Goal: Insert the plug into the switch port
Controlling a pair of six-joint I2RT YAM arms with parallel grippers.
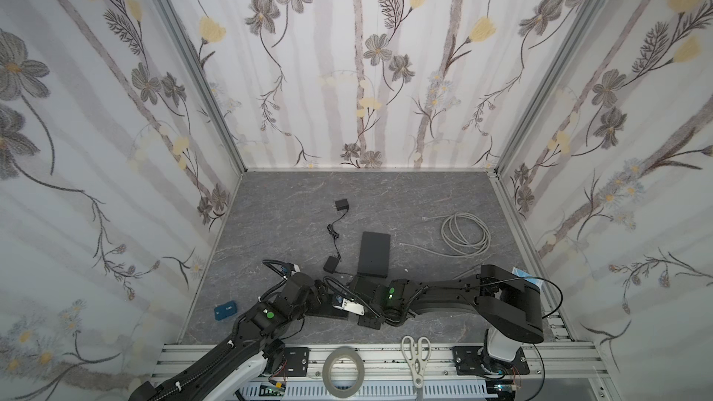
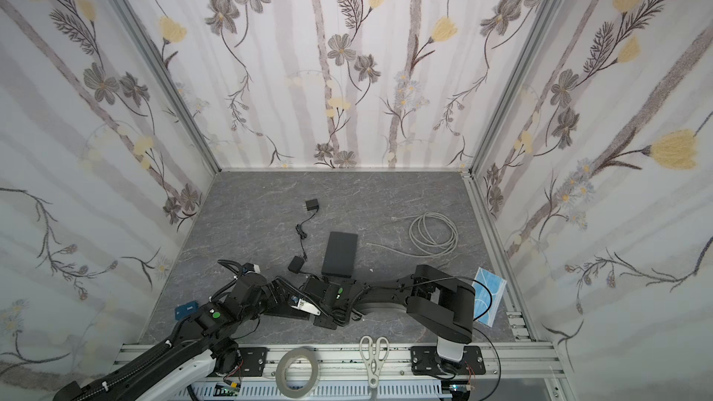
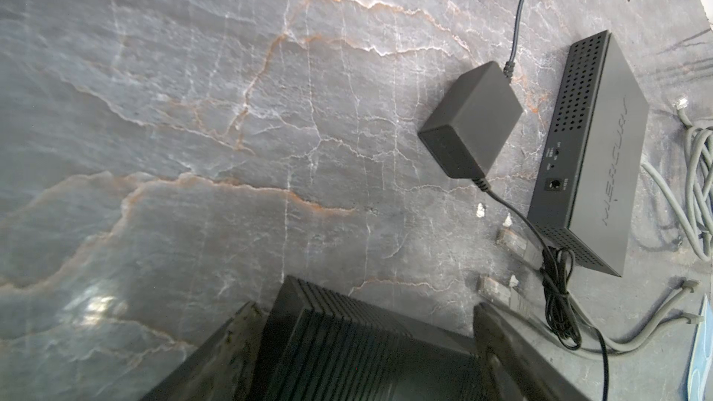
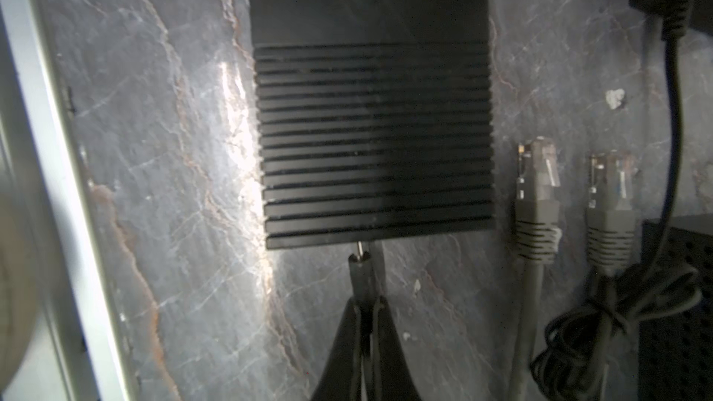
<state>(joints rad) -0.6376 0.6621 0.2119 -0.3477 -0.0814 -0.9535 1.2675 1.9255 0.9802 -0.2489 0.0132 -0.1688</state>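
The switch (image 3: 347, 341), a black box with a ribbed top, fills the gap between my left gripper's (image 3: 366, 306) wide-set fingers (image 3: 497, 333), which press on its two sides. My right gripper (image 4: 366, 302) is shut on the thin black barrel plug (image 4: 360, 271). The plug's metal tip touches the near edge of the switch (image 4: 374, 129); the port itself is hidden. In a top view the left gripper (image 1: 324, 298) and right gripper (image 1: 364, 291) meet near the front middle of the table, and the arms cover most of the switch (image 1: 339, 316).
A larger black perforated box (image 1: 374, 250) lies just behind the grippers, with a power brick (image 3: 470, 117) and its tangled cord beside it. Two grey network plugs (image 4: 536, 175) lie next to the switch. A grey cable coil (image 1: 465, 237) sits back right. Scissors (image 1: 416, 356) and tape roll (image 1: 343, 366) rest on the front rail.
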